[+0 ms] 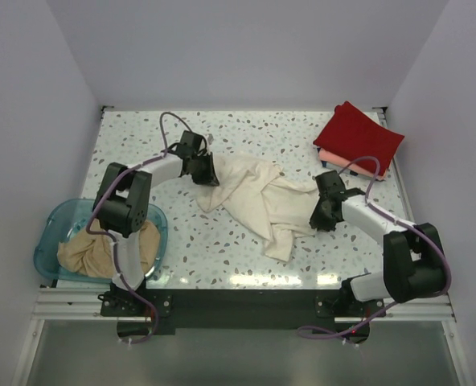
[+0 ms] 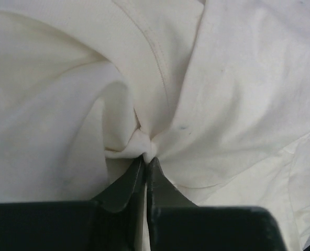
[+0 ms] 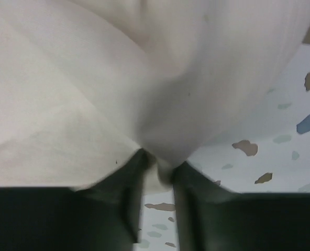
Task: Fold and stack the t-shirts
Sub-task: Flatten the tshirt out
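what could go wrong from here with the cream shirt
1. The left gripper pinches only a small bunched nub of the cream-white cotton t-shirt; a pull might slip it free.
2. The right gripper grips a thin fold, and the shirt lies twisted between them, so creases may get folded in.
3. The folded red t-shirt sits near the right arm; a swing might nudge it.

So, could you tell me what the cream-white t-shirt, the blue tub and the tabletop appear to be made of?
The cream-white t-shirt looks like soft, matte knit cotton: it bunches into limp folds and shows a stitched seam. The blue tub seems to be glossy translucent plastic, as its tinted wall is see-through. The tabletop looks like smooth speckled terrazzo or a printed laminate; I cannot tell which.
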Robot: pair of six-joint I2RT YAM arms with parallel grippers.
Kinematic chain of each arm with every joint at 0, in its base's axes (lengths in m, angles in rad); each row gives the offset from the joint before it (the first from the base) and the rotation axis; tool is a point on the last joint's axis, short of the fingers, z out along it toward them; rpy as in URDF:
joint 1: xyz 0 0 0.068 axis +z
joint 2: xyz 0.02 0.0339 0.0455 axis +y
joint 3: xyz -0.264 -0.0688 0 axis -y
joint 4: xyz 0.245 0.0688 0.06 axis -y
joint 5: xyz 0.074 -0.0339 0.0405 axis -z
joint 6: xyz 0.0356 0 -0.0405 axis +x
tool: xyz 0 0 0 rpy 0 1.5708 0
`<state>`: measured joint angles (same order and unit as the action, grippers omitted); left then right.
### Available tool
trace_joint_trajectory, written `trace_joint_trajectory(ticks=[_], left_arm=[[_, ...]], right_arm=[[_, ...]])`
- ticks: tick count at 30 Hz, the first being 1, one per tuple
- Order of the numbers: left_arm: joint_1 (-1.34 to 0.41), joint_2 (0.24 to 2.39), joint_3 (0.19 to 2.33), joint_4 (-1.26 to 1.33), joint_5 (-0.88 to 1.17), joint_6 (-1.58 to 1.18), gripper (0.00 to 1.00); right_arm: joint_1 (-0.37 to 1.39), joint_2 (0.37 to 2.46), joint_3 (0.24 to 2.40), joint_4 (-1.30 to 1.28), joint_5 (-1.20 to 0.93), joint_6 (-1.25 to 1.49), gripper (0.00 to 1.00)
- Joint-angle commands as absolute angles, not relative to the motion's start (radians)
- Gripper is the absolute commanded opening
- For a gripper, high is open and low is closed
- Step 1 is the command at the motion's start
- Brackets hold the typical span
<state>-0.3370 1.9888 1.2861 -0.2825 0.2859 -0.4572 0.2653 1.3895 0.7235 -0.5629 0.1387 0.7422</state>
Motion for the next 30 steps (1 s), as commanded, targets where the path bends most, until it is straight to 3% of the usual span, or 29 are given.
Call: trace_joint_trajectory(ticks=[1, 2, 3, 10, 17, 19, 22, 25, 30], left_arm=[[-0.336, 2.009, 1.350, -0.250, 0.325, -0.462, 0.01], [-0.327, 2.011, 1.374, -0.250, 0.330, -0.465, 0.00], [-0.321, 2.010, 1.387, -0.249, 0.334, -0.477, 0.00], [-0.227, 1.974, 1.587, -0.252, 0.354, -0.543, 0.00], [-0.111, 2.049, 2.015, -0.318, 0.446, -0.555, 0.00], [-0.089, 2.031, 2.039, -0.290, 0.446, -0.529, 0.00], [-0.054, 1.921, 1.930, -0.224, 0.425, -0.444, 0.00], [-0.028, 1.746, 1.665, -0.161, 0.379, -0.327, 0.00], [0.000, 1.565, 1.275, -0.313, 0.149, -0.195, 0.01]], right_arm=[[0.245, 1.413, 0.799, -0.514, 0.104, 0.707, 0.15], [0.242, 1.422, 0.843, -0.526, 0.109, 0.704, 0.03], [0.235, 1.446, 0.870, -0.553, 0.109, 0.697, 0.00], [0.219, 1.485, 1.187, -0.679, 0.129, 0.608, 0.00], [0.204, 1.526, 1.622, -0.816, 0.182, 0.514, 0.00], [0.196, 1.532, 1.693, -0.860, 0.211, 0.503, 0.00], [0.190, 1.505, 1.772, -0.914, 0.257, 0.491, 0.00], [0.187, 1.436, 1.738, -0.945, 0.287, 0.492, 0.00], [0.187, 1.347, 1.475, -0.960, 0.293, 0.540, 0.00]])
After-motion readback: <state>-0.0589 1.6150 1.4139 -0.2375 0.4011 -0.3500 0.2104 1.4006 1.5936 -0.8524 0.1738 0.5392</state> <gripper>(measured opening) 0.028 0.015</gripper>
